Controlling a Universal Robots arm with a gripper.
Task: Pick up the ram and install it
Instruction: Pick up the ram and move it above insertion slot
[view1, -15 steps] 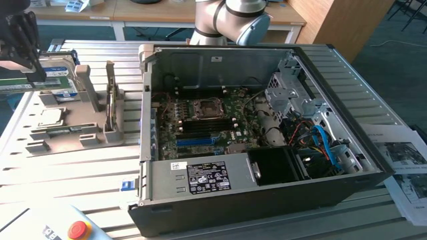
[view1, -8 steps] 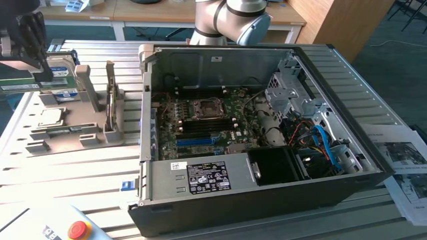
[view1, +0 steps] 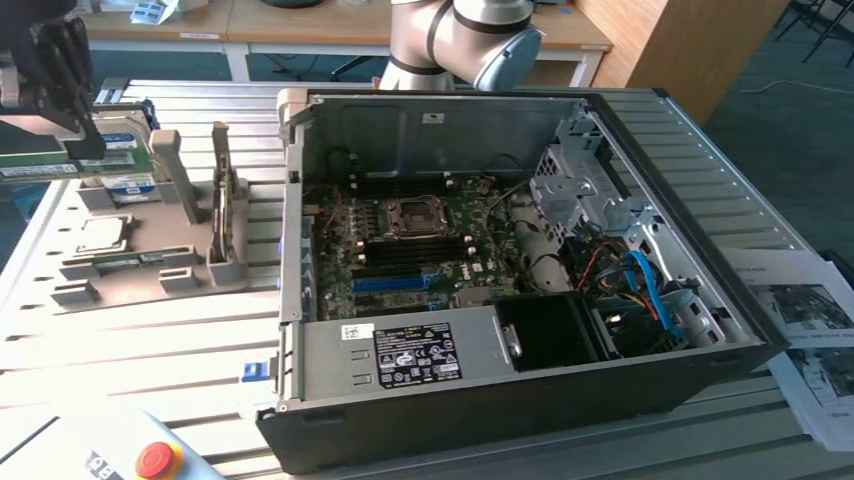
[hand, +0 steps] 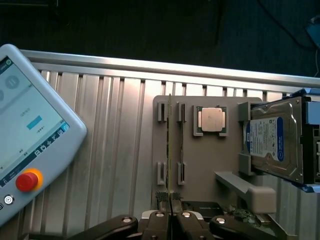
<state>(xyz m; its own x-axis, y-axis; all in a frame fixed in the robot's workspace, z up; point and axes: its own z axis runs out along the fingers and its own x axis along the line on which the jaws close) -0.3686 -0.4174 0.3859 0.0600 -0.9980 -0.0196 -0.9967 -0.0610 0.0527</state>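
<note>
The gripper (hand: 168, 199) held its ribbed black fingers (hand: 161, 197) clamped on the ram (hand: 169, 145), a thin flat green stick. It was above the grey plastic holder (hand: 200, 165), near an edge of the grooved metal table (hand: 115, 125).

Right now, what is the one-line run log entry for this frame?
phase: ram picked, not installed | gripper: shut on ram | ram: edge-on above grey tray | open PC case: apart, motherboard exposed

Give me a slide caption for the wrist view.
Tool shut on the long, thin green ram stick, seen edge-on over the grey slotted tray holding a square silver processor chip.
</note>
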